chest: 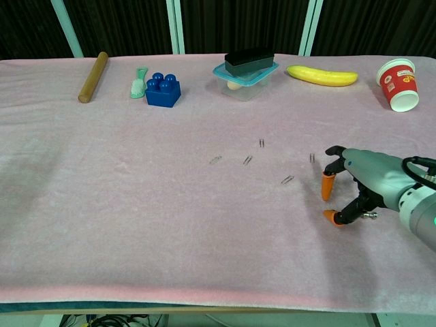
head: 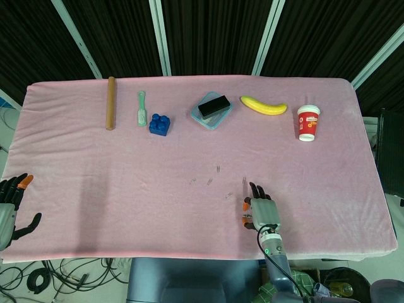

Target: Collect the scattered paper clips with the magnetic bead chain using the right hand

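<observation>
right hand [chest: 351, 187] hovers knuckles-up, fingers curled downward.

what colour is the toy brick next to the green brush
Dark blue; the toy brick shows best in the chest view.

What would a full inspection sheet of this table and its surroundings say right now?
Surface: pink fabric-covered table.
Job's things: small metal paper clips scattered mid-table; bead chain not made out.
Clutter: wooden rolling pin, green brush, blue toy brick, clear box with black block, yellow banana, red paper cup.
Hands: right hand near clips, fingers curled; left hand at table edge, holding nothing.
Cables: black cables on floor.
Surroundings: dark curtain.
</observation>
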Robot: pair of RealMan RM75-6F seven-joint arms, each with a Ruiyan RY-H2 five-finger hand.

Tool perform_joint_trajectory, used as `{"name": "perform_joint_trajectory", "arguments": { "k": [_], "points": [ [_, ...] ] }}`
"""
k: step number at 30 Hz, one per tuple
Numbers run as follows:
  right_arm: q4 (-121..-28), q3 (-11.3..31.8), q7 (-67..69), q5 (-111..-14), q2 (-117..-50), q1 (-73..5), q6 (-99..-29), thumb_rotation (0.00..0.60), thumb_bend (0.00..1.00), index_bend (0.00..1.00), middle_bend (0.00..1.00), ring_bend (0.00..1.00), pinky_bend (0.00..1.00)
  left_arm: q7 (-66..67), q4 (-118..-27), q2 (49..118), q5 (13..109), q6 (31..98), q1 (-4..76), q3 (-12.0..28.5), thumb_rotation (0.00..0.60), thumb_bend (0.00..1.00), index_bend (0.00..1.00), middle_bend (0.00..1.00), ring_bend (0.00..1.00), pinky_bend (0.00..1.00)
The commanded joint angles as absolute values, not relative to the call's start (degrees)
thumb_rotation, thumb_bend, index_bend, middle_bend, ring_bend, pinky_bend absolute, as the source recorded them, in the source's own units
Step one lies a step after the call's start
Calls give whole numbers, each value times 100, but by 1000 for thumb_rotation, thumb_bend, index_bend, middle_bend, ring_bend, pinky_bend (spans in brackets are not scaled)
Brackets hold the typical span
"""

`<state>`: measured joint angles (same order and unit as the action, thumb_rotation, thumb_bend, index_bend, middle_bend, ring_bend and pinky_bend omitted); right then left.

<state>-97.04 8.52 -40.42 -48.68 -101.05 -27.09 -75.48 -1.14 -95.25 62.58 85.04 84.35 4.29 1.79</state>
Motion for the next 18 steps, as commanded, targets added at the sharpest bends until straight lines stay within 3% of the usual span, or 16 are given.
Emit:
{"name": "perform_joint_trajectory", "arguments": {
  "k": [1,18],
  "points": [
    [-9716,833,-4069,-4867,-10097,-2704,-7558,600,238,527,0,0,202,-114,-9522,6259,8505,8444,424,179,600,342,81,37,0,0],
    [-9626,850,-4044,-4848,-10190,-2703,-7552,600,238,542,0,0,202,-123,-9528,6264,8502,8456,421,186,600,344,81,38,0,0]
  ]
}}
